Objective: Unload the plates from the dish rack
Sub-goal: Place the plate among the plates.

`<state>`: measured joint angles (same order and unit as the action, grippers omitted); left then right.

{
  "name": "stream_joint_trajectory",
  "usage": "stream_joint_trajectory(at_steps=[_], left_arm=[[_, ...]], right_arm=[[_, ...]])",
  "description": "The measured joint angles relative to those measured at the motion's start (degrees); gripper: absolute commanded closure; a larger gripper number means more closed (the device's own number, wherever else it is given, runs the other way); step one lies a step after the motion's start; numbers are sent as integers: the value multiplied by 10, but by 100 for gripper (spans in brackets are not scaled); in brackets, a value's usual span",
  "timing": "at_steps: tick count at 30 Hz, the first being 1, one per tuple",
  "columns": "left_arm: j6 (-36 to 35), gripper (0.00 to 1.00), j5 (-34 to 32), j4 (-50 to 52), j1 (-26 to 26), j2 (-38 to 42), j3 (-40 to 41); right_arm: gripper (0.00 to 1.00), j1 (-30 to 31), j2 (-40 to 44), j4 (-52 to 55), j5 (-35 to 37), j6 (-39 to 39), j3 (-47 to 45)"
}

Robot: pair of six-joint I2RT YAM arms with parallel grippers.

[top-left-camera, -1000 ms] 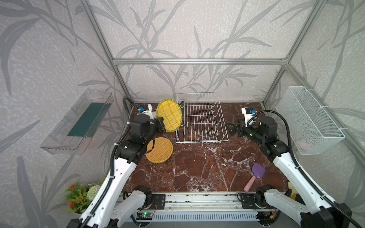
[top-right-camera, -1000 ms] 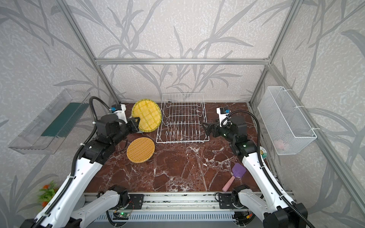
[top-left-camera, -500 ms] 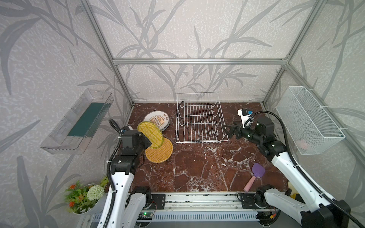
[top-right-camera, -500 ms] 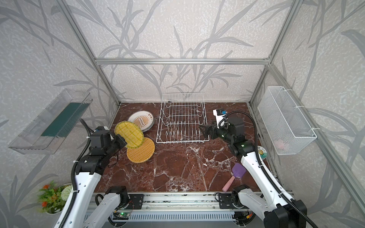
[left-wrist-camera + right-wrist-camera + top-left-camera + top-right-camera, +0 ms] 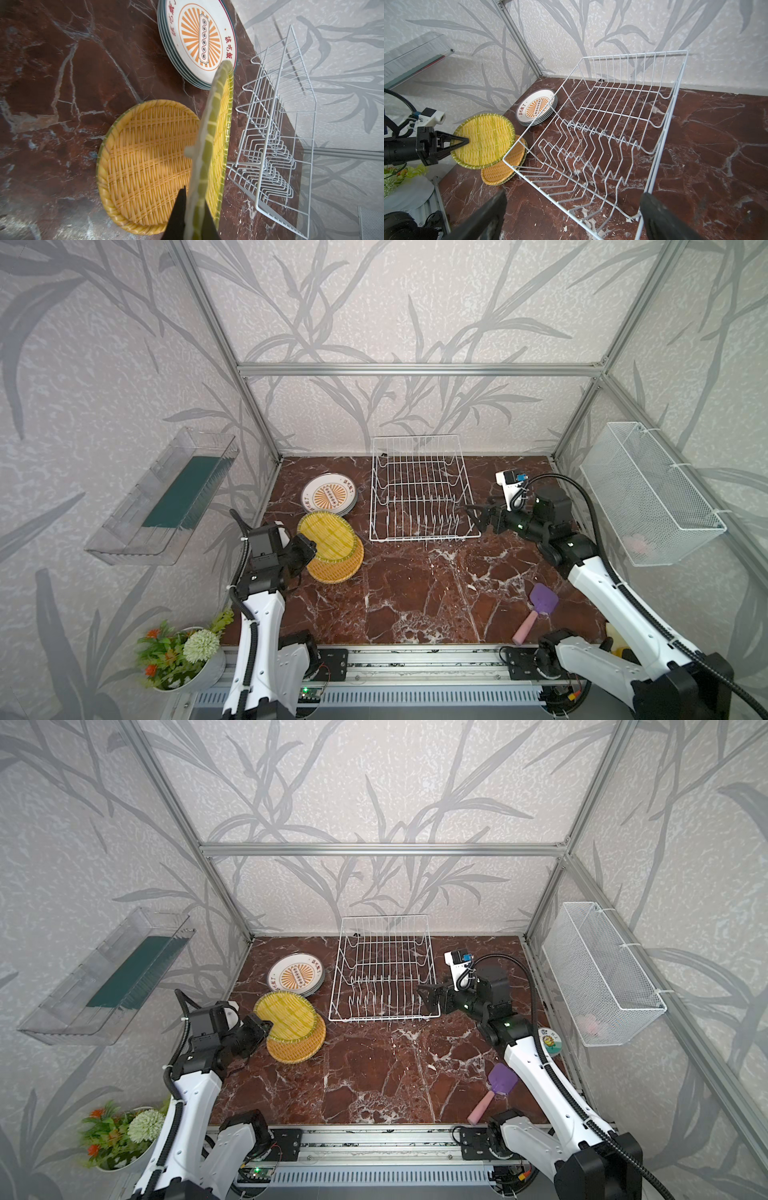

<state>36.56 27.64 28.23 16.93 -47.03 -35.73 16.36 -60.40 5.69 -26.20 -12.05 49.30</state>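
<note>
Bare marble (image 5: 415,593) in front of the dish rack (image 5: 424,538) gives free passage; its left side is crowded by stacked white plates (image 5: 329,499) and yellow plates (image 5: 338,568), its right front corner by the right gripper (image 5: 476,516), jaws spread wide.

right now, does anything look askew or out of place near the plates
Only the yellow woven plate pinched by the left gripper: it hangs tilted and off-centre over the yellow stack on the table, not lying flat on it. Nothing else stands out.
</note>
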Motion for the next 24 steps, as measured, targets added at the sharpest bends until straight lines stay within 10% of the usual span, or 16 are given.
stream_joint_trajectory(at_steps=[24], left_arm=[[46,100,50,-80,30,-7,88]], right_arm=[[1,6,-11,-8,-7,6,0]])
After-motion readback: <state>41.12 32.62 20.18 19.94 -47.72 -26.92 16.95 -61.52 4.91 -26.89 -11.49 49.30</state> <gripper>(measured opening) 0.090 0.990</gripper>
